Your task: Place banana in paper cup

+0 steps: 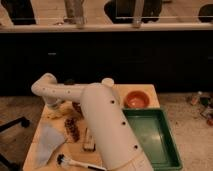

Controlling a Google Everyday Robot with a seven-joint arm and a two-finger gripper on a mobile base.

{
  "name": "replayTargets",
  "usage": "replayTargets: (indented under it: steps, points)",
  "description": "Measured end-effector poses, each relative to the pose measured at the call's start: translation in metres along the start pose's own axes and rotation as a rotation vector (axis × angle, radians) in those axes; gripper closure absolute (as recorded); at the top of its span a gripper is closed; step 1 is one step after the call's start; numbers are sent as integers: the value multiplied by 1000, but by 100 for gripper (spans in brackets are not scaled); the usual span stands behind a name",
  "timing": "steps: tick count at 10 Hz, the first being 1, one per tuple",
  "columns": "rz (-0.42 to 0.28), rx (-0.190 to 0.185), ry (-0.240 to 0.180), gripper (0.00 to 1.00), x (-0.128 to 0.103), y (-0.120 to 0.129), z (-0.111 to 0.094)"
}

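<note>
- A light wooden table [35, 150] stands on a speckled floor, in front of a long dark cabinet front [125, 55] with a pale ledge [110, 27] along its top.
- On the near left of the table lie a grey-blue cloth [47, 141] and a brush [75, 162] with a white handle. Just right of the cloth are a dark lumpy item [73, 129] and a small pale bar [89, 140].
- The white arm [107, 127] rises from the near edge, bends at an elbow over the middle of the table, runs left as a forearm, then turns down at the far left corner.
- The gripper [60, 106] sits low over that far left part of the table, its fingers together.
- The banana [54, 114] shows as a pale yellow shape right at the gripper, on or just above the wood. Whether it is held cannot be told.
- A green tray [167, 150] fills the right side of the table, with nothing visible in the part the arm leaves uncovered.
- An orange bowl [136, 99] stands just beyond the tray at the far right corner. Its contents cannot be told.
</note>
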Motion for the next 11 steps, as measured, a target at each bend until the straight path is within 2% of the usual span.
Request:
replayTargets:
  steps: [3,6,11]
  points:
    - [-6,28,-3,99,-2,0,-6]
    - [-13,89,-4,99,-5,1,-33]
    - [-13,167,-12,99,-4,2,-60]
